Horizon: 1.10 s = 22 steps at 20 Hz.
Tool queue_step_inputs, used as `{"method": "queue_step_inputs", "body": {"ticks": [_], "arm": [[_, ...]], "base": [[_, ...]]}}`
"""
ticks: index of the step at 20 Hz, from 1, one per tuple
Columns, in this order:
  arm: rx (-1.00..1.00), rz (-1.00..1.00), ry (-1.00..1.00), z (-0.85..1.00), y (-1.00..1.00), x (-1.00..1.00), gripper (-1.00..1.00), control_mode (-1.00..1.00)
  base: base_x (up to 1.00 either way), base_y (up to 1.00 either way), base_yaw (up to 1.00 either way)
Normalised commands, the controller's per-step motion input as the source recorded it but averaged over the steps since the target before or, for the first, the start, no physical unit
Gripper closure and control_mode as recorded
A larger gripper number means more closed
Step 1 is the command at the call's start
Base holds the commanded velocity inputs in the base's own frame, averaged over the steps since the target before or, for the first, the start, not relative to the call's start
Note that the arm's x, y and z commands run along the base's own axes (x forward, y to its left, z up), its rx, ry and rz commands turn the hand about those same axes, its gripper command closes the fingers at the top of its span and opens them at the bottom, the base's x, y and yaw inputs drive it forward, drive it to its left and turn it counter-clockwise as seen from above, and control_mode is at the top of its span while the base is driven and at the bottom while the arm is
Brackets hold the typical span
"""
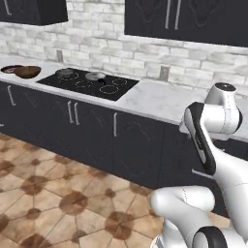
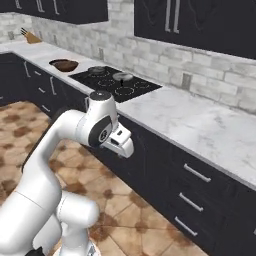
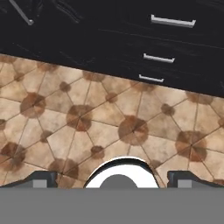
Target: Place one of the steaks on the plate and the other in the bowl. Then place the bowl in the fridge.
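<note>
The arm is sitting folded low in front of the dark cabinets, and its gripper is pointing down at the tiled floor with the two fingertips standing as wide apart as they go and nothing between them. The work is waiting well off to the robot's left: the wooden bowl is resting on the pale counter just beside the cooktop, and a sliver of the plate is peeking out behind it, touching or nearly so. From the other side I'm seeing the same bowl near the far end of the counter. I'm counting one bowl, one plate, two pans on the burners, a darker one and a silver-grey one, and no steaks that I can pick out from here, too far and too small to tell. My read is that the task is barely begun, so the sensible move is driving the base left along the cabinets until bowl and plate are sitting squarely ahead, then raising the arm over the counter edge before reaching, keeping the claw open and clear of those pan handles.
</note>
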Motion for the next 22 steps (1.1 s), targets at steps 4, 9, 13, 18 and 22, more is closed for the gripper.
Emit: {"method": "queue_step_inputs", "body": {"ticks": [4, 9, 13, 18, 22], "arm": [[0.0, 0.0, 0.0, 0.0, 0.0, 0.0, -1.0, 1.0], [0.0, 0.0, 0.0, 0.0, 0.0, 0.0, -1.0, 1.0], [0.0, 0.0, 0.0, 0.0, 0.0, 0.0, -1.0, 1.0], [0.0, 0.0, 0.0, 0.0, 0.0, 0.0, -1.0, 1.0], [0.0, 0.0, 0.0, 0.0, 0.0, 0.0, -1.0, 1.0]], "base": [[0.99, 0.6, 0.38], [0.84, 0.86, 0.09], [0.92, 0.99, -0.14], [0.96, 1.0, -0.24], [1.0, 1.0, -0.39]]}}
